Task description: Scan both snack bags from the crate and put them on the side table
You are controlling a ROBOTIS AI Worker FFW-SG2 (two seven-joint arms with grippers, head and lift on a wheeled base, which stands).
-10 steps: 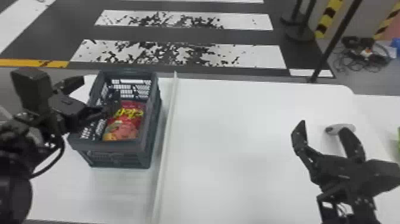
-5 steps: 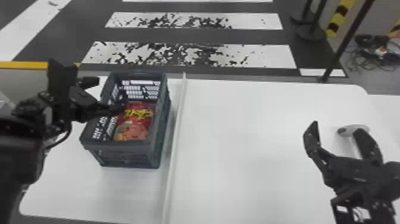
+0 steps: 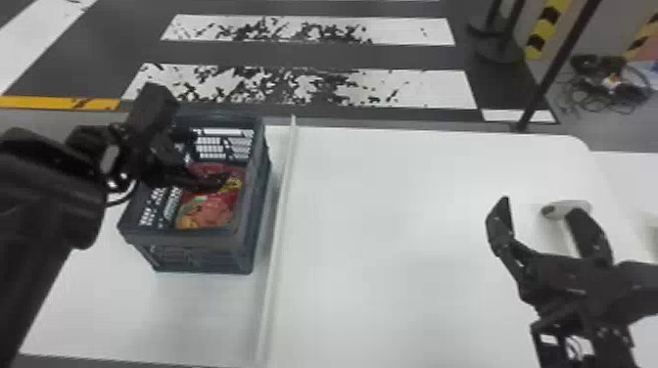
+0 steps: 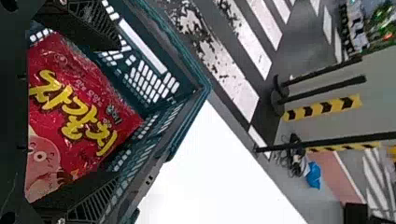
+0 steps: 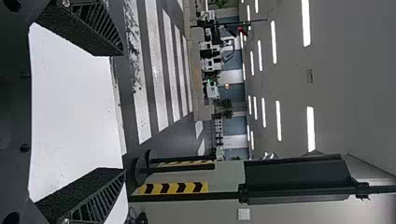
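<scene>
Fingers [image 4: 88,23] of the left hand [image 3: 204,159] stand wide apart over the inside of the crate [image 3: 196,239], with nothing clamped between them. The hand comes in across the crate's left side, and one finger crosses in front of the snack bag [image 3: 208,210] in the head view; whether it touches the bag I cannot tell. The bag is red with yellow lettering and a pink cartoon figure, and lies inside the crate, toward the near end. The crate is dark, with slotted walls, and stands upright on the left part of the white bench [image 3: 391,244]. Just to its right a raised white strip [image 3: 279,230] runs from the near side to the far edge.

Over on the right is the other hand, the right hand [image 3: 541,208], well apart from the crate, its fingers spread wide and holding nothing. A pale rounded device [image 3: 563,209] lies on the bench there, partly behind one of those fingers. A further white surface [image 3: 624,191] shows at the right.

Past the far edge is a dark floor with worn white stripes [image 3: 293,85] and, at the left, a yellow line [image 3: 58,103]. Far right stand a black post [image 3: 558,73] and a yellow-and-black striped post [image 3: 543,29], near a heap of cables [image 3: 602,93].
</scene>
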